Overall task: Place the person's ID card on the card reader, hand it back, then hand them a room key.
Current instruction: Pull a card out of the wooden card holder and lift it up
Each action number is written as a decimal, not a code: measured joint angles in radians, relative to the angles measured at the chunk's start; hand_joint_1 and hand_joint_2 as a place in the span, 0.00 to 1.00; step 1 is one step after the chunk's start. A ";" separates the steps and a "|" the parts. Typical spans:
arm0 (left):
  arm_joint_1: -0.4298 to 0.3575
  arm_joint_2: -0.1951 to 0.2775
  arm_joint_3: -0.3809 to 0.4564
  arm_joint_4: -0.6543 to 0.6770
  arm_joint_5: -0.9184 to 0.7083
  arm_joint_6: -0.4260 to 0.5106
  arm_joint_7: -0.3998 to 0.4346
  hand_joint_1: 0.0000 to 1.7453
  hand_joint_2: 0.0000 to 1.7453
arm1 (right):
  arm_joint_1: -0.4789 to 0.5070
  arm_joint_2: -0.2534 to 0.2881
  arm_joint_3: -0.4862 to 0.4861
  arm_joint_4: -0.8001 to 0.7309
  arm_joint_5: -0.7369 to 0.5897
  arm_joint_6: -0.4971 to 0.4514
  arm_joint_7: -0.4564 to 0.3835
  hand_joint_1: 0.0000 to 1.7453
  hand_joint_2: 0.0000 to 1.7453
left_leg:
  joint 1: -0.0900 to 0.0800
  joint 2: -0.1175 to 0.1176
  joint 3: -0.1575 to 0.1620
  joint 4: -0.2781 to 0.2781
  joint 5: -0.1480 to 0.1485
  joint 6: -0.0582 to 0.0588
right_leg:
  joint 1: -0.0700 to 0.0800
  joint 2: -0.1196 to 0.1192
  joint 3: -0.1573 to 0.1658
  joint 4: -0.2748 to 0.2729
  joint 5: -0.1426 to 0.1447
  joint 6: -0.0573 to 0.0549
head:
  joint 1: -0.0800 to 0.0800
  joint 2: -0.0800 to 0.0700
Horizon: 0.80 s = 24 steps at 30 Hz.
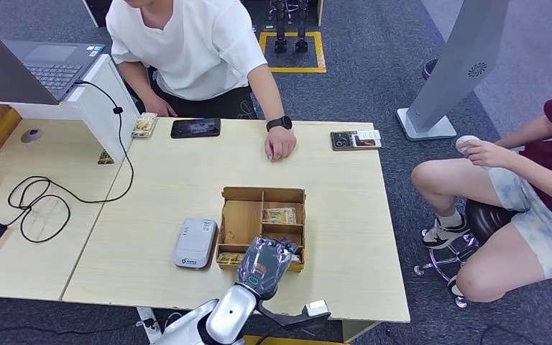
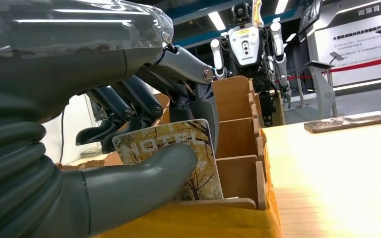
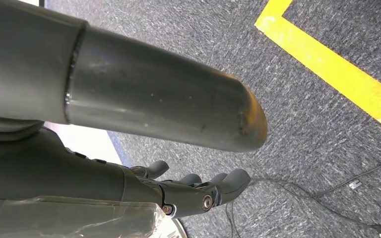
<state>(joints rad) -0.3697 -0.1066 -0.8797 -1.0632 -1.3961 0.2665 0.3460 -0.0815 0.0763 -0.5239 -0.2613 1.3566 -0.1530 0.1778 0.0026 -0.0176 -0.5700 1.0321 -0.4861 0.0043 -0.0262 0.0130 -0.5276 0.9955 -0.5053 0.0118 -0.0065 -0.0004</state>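
Your left hand (image 1: 264, 263) pinches a room key (image 2: 171, 158) in the wooden box (image 1: 241, 219).
Thumb and fingers press the card in the box's near compartment, beside the card reader (image 1: 195, 243). Your right hand (image 3: 188, 191) hangs over carpet, fingers apart, holding nothing.

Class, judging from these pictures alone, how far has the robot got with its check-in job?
The card reader has nothing lying on it, so the ID steps look finished, though that is a guess. The left hand is pinching a hotel key card in the wooden box. Handing it to the person remains.
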 joint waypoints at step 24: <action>0.043 0.048 0.092 -0.210 0.122 0.364 -0.200 1.00 1.00 | 0.032 -0.001 0.028 0.000 -0.108 -0.041 -0.019 0.00 0.00 | 0.000 0.000 0.000 0.000 0.000 0.000 | 0.000 0.000 0.000 0.000 0.000 0.000 | 0.000 0.000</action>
<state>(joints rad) -0.3265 -0.0586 -0.7875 -1.2736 -1.2745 0.6308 0.1461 -0.0495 0.0756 -0.4954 -0.2611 1.2483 -0.1936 0.1588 0.0026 -0.0178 -0.5701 1.0321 -0.4861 0.0043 -0.0262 0.0128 -0.5276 0.9955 -0.5053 0.0119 -0.0066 -0.0004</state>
